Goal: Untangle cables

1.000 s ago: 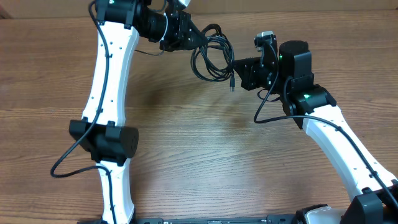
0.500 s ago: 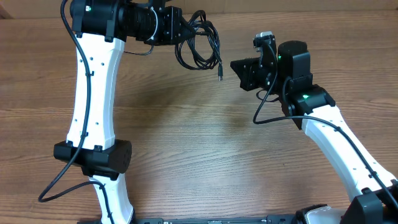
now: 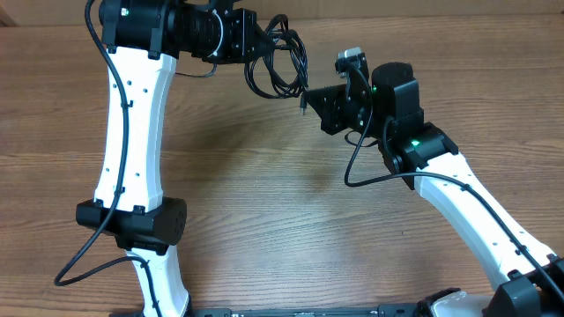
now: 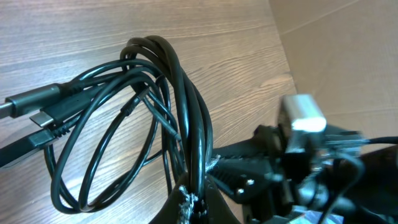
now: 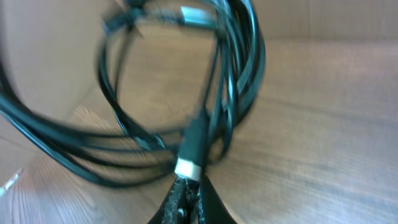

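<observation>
Overhead shows cables above a wood-grain table (tan wall behind).

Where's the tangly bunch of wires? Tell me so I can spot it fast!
Find the tall white left arm and follow it up to its black tool at the top of the overhead view. The cables dangle from it in loose loops, about as thin as the black wires fixed to the arms, with small plugs on the ends.
</observation>
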Available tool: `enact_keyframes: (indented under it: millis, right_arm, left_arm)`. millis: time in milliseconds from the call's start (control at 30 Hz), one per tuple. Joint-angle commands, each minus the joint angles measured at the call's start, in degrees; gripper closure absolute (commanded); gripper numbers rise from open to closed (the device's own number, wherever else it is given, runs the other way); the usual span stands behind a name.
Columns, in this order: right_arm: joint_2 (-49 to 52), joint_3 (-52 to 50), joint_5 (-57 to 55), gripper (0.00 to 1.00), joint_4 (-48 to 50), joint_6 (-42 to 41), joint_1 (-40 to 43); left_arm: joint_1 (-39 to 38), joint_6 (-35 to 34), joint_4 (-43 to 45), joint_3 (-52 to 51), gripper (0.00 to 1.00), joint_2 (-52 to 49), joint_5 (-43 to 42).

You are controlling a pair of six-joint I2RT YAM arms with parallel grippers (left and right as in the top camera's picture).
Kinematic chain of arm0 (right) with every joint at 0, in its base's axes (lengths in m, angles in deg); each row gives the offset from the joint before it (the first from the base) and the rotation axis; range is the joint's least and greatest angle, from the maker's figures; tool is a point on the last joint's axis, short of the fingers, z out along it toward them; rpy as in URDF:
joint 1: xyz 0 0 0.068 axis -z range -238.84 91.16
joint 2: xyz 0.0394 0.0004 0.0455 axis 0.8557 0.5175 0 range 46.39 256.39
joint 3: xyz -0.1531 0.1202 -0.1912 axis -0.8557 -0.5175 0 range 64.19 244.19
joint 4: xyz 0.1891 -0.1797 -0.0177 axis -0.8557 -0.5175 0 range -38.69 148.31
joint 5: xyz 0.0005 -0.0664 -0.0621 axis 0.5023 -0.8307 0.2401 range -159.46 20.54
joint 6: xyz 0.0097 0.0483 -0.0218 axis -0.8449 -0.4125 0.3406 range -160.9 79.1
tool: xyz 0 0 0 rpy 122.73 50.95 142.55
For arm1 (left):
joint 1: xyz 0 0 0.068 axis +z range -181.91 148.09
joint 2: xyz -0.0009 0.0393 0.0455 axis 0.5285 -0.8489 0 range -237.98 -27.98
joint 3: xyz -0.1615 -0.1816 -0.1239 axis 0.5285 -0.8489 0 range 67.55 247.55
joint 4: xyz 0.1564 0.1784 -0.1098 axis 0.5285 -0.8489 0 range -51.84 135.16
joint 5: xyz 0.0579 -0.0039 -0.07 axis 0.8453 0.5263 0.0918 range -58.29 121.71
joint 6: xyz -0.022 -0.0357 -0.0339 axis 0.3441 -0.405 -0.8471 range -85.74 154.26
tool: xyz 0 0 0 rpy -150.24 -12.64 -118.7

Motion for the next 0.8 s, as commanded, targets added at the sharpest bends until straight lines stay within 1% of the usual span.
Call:
enact_keyframes:
  millis: [0,133,300,533,633,767]
  right_arm:
    - [-0.7,1.51,-0.57,0.96,2.6,-1.79,0.0]
    - [-0.68,1.68,-0.59,0.96,4.11,-1.77,0.0]
    - [-0.68,1.66,-1.27,0.96,3.56,-1.75,-0.15]
    - [0.17,1.66,-2.51,0.96,3.76,-1.79,-0.24]
    - [1.16,1.66,-2.51,0.96,3.69,-1.77,-0.28]
    - [0.26,1.84,-2.54,0.96,4.9,-1.73,-0.07]
  left_arm:
    - [-0.44,0.09,-1.22,1.51,0.96,1.6,1.49]
    - [-1.38,0.07,-2.19,1.51,0.96,1.6,1.84]
    - [-3.06,-0.09,-2.19,1.51,0.96,1.62,-0.92]
    - [-6.38,-0.2,-1.75,1.51,0.96,1.62,-0.98]
    - [-6.75,-0.15,-1.11,1.51,0.96,1.64,-0.87]
    - [-5.42,-0.13,-1.05,1.51,0.96,1.64,1.79]
